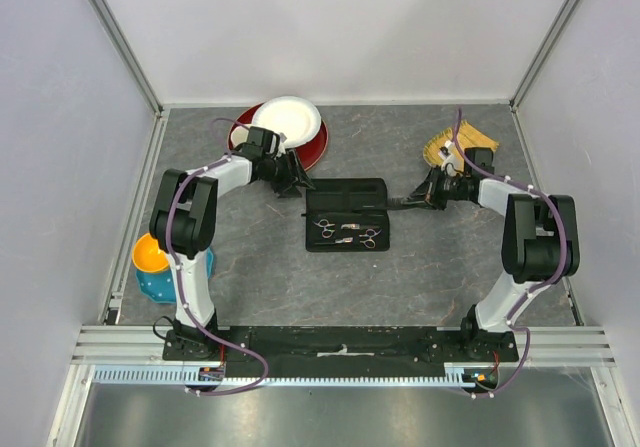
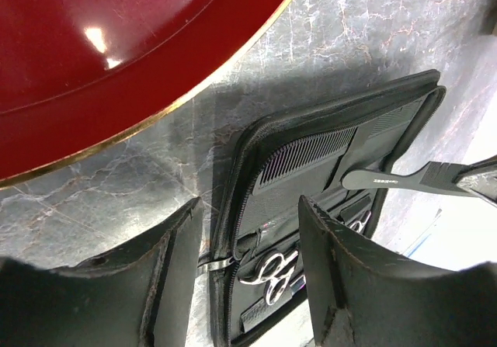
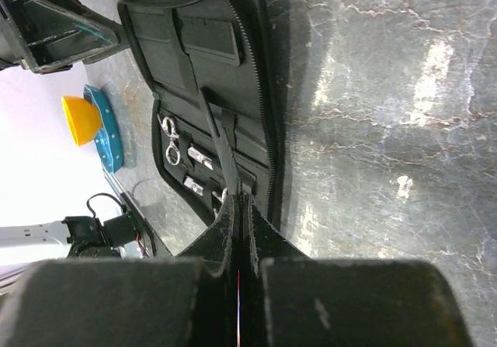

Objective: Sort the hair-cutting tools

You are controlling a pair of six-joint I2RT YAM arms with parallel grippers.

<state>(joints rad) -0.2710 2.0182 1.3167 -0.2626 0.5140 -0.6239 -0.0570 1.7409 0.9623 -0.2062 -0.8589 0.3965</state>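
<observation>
Handled black comb (image 2: 396,181): pinched by one end between the closed fingers of the right gripper (image 3: 238,203), its free end reaching in over the open black case (image 1: 345,195) at the table's middle. Silver scissors (image 2: 272,273): lying in the case's near half, with the second comb (image 2: 307,154) tucked in a pocket of the far half. Left gripper (image 2: 250,207): jaws partly open and holding nothing, low at the case's far left corner, just beside the red plate (image 2: 116,52).

A white plate (image 1: 287,119) rests on a red plate (image 1: 314,145), an orange bowl (image 1: 150,254) on a blue dish (image 1: 160,285).
</observation>
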